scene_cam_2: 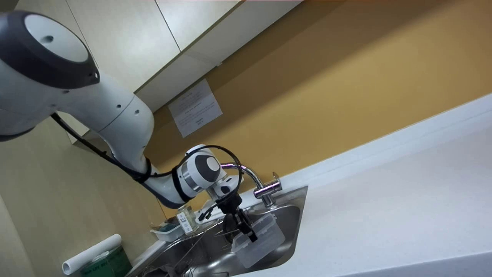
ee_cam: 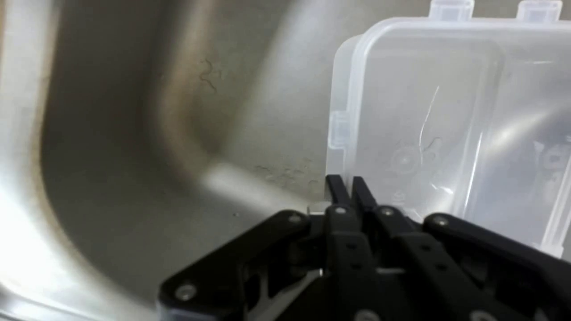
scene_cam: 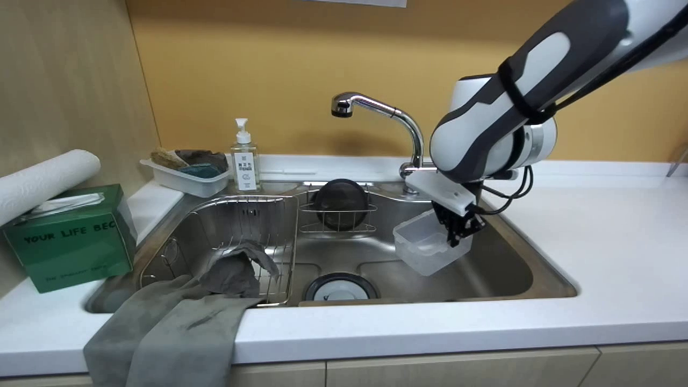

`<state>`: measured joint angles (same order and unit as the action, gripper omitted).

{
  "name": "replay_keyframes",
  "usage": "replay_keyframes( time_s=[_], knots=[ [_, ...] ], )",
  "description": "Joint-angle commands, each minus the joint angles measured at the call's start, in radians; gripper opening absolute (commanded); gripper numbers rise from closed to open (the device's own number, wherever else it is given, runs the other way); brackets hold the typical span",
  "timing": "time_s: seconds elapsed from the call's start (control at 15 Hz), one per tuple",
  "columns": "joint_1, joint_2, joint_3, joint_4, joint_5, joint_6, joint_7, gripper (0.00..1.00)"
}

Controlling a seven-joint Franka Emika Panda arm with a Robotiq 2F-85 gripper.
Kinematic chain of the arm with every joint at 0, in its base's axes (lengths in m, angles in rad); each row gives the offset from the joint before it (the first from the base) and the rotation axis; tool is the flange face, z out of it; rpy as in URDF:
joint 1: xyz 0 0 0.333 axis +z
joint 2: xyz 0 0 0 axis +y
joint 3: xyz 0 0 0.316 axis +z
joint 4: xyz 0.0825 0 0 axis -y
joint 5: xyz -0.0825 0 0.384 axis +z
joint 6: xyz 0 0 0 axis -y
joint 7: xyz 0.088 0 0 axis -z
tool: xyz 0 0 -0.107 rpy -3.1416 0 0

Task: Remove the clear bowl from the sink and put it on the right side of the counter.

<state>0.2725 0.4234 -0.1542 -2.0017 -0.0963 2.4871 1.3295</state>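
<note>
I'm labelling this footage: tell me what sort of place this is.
Likely a kitchen: a steel sink with a curved chrome faucet and a wire basket set in it. Home or office, I can't tell.

In the wrist view, the black, jointed claw [ee_cam: 348, 183] pinches one side wall of the squarish, clear plastic bowl [ee_cam: 415, 111], whose visible upper corner is rounded. Behind the bowl there appears the grey stainless-steel sink [ee_cam: 258, 129], with a curved wall at left.
</note>
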Motion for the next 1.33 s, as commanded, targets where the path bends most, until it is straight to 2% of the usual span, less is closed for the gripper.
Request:
replay_keyframes(
  time_s=[0.0,0.47,0.73,0.93,1.27],
  knots=[
    [-0.035,-0.181,0.008,-0.170,-0.008,0.024,0.057,0.01],
    [-0.174,-0.395,0.017,-0.354,0.021,0.080,0.133,0.01],
    [-0.258,-0.494,0.022,-0.435,-0.001,0.095,0.202,0.01],
    [-0.318,-0.535,0.030,-0.470,-0.004,0.088,0.255,0.01],
    [-0.397,-0.521,0.033,-0.480,0.016,0.077,0.331,0.01]
  ],
)
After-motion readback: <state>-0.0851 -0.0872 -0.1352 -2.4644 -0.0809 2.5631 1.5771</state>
